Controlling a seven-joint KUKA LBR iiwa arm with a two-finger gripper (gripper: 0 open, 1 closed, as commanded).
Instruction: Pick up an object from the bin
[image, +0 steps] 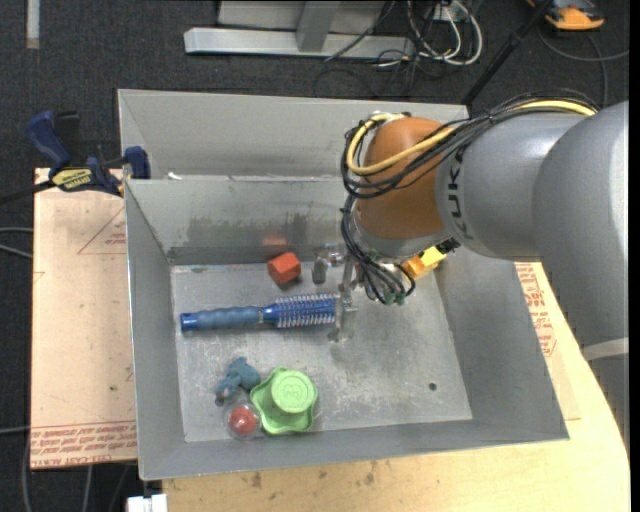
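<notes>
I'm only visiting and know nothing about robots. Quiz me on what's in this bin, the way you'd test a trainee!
1. Multiple choice: which thing lies nearest the gripper?
A) a spoon
B) the bristle end of the blue hairbrush
C) a sponge
2. True or false: the orange block lies apart from the brush, nearer the back wall of the bin.
3. Fill in: beside the green round lid, toward the view's lower left, lies a small red ____.

Key:
1. B
2. True
3. ball
</notes>
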